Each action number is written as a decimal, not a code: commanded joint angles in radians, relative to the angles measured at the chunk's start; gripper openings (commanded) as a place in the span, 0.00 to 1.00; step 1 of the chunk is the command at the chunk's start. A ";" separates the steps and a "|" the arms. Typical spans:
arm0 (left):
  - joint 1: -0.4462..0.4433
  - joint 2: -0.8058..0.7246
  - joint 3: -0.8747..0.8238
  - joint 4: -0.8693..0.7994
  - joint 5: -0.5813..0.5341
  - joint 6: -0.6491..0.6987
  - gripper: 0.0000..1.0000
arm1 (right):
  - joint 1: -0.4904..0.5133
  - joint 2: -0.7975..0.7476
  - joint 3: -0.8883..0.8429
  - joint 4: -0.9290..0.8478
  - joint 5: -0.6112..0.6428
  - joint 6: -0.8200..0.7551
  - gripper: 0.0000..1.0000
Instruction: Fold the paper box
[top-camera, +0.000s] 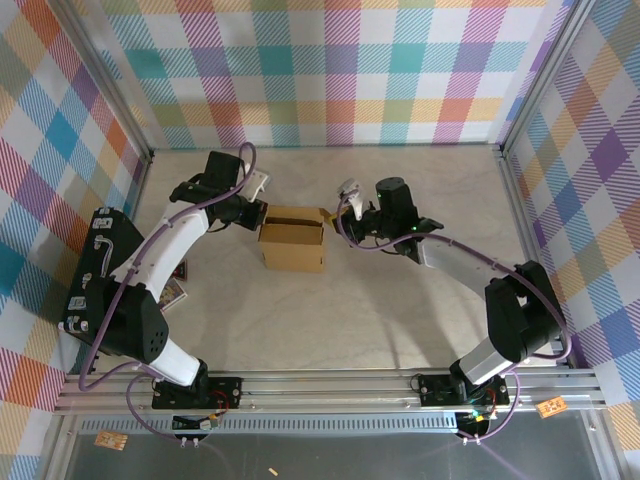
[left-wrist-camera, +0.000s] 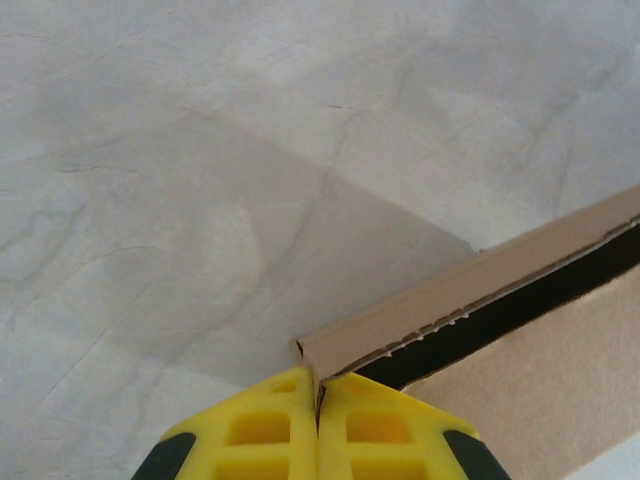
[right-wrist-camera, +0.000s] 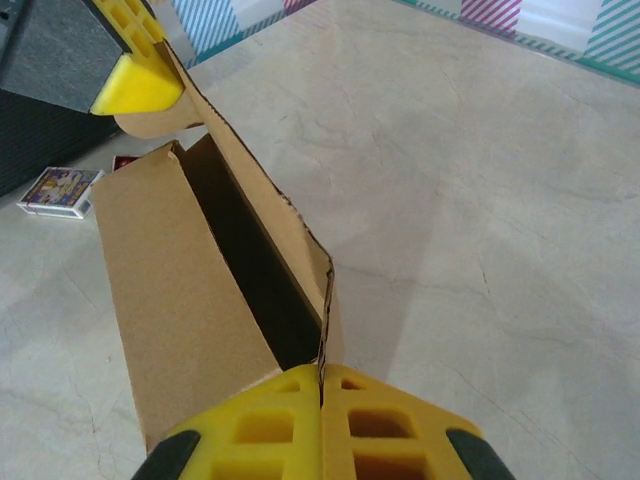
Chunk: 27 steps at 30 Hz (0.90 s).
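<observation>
The paper box (top-camera: 291, 240) is brown corrugated cardboard, standing partly formed with its top open in the middle of the table. My left gripper (top-camera: 262, 208) is at its left rear corner, and in the left wrist view its yellow fingers (left-wrist-camera: 260, 430) are shut on the end of a thin cardboard wall (left-wrist-camera: 460, 290). My right gripper (top-camera: 335, 218) is at the box's right side. In the right wrist view its jaws are shut on the edge of the box's side flap (right-wrist-camera: 310, 270), with the dark open inside (right-wrist-camera: 240, 250) beside it. The left gripper's yellow finger (right-wrist-camera: 135, 85) pinches the far corner.
A black hard case (top-camera: 95, 270) lies at the left edge of the table beside the left arm. A small card pack (top-camera: 175, 293) lies on the table near it, with the same card pack (right-wrist-camera: 60, 190) left of the box in the right wrist view. Bare marble-look tabletop surrounds the box.
</observation>
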 joint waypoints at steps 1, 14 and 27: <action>-0.015 -0.076 -0.041 0.076 0.016 -0.085 0.00 | 0.047 0.037 0.060 -0.068 0.047 0.057 0.05; -0.066 -0.153 -0.169 0.164 -0.084 -0.249 0.00 | 0.183 0.134 0.197 -0.197 0.222 0.212 0.03; -0.104 -0.182 -0.220 0.190 -0.145 -0.357 0.00 | 0.254 0.164 0.213 -0.210 0.295 0.273 0.01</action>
